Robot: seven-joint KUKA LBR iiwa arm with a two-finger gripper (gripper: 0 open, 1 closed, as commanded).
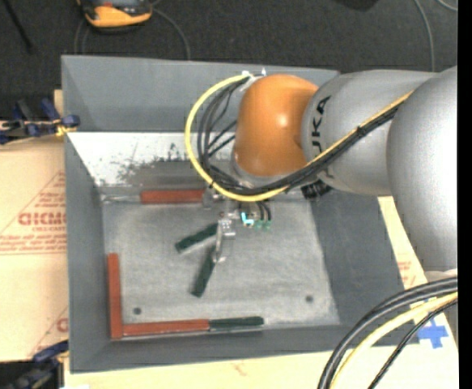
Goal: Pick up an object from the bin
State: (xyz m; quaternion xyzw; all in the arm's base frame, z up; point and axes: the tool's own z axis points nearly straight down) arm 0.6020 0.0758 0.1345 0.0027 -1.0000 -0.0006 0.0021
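Highest of all sits the orange wrist cover (272, 124) with its looped cables, above the gripper (223, 241), which hangs low over the middle of the bin (288, 270). Whether it is open or closed, or has hold of anything, I cannot tell. Two dark sticks lie right at it: the upper green stick (195, 240) slants away just to its view-left, and the lower green stick (202, 275) runs down-left from its tip. Farther out along the walls lie the rear red bar (171, 195), the left red bar (114, 294) and the front red bar (164, 327), which lies end to end with a dark green bar (236, 323).
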